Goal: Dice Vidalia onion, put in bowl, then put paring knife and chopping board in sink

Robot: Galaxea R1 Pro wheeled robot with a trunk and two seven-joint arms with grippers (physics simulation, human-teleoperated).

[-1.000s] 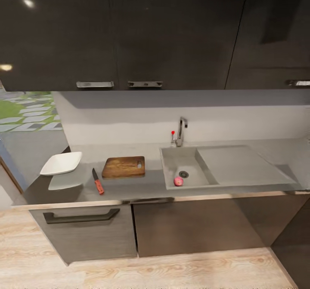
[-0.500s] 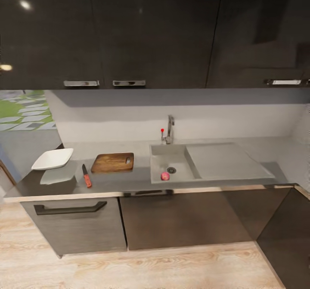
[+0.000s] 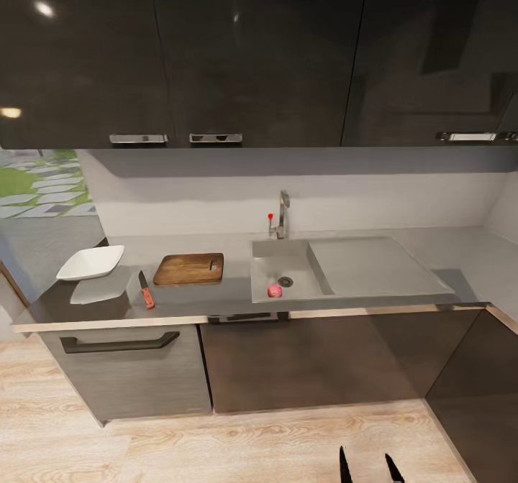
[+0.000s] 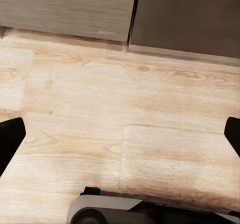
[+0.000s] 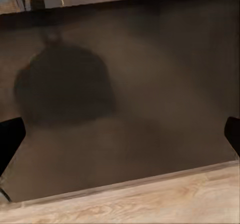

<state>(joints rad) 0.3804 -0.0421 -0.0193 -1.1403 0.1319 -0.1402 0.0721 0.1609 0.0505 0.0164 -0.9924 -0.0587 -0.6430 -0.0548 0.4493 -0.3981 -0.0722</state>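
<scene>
A small pink-red Vidalia onion [image 3: 274,291] lies in the grey sink [image 3: 280,251] near the round drain, below the chrome faucet [image 3: 282,215]. Left of the basin, on the grey countertop [image 3: 216,297], rests the brown chopping board [image 3: 189,269]. The paring knife [image 3: 146,290] with its red-orange handle lies beside the board's left end. The white bowl [image 3: 91,262] stands farther left. My right gripper [image 3: 368,468] pokes up at the head view's lower edge, open, far short of the counter. It [image 5: 120,134] faces a dark cabinet front. My left gripper [image 4: 120,134] hangs open over wood floor.
Dark glossy wall cabinets [image 3: 244,52] hang above the counter. Below it are a drawer with a black handle [image 3: 119,343] and dark doors. A dark cabinet run [image 3: 482,375] juts forward at the right. Light wood floor [image 3: 216,447] lies between me and the counter.
The whole picture has shifted, so the camera has moved; the counter things keep their places. Two dark fingertips have come into the head view's lower edge.
</scene>
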